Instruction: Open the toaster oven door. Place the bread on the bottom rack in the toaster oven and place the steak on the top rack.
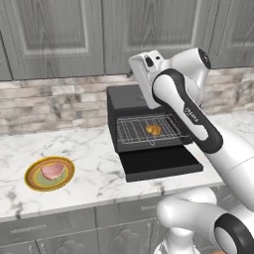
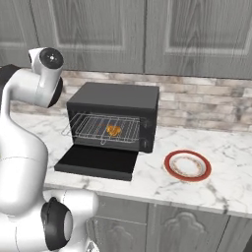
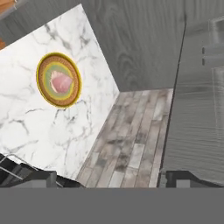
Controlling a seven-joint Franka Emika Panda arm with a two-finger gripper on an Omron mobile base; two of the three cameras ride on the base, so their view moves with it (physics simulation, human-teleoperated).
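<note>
Pink raw steak slab (image 1: 52,171) – untouched on its yellow-rimmed green plate (image 1: 31,179), left end of the marble bench (image 1: 94,168). Pale tan-crusted bread slice (image 1: 153,130) already on a wire rack inside the black toaster oven (image 2: 115,98); black drop-down door (image 2: 96,163) open. Tool (image 3: 107,179): fingers apart, empty. Steak step remains.

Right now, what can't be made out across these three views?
- Gripper: jaws open in the hand view, but the grey band cuts off the fingertips.
- Bread: small behind the wire; which rack it rests on is unclear in both base views.
- Toaster oven: right side hidden by the arm in the left base view.
- Steak: its underside on the yellow plate is hidden.
</note>
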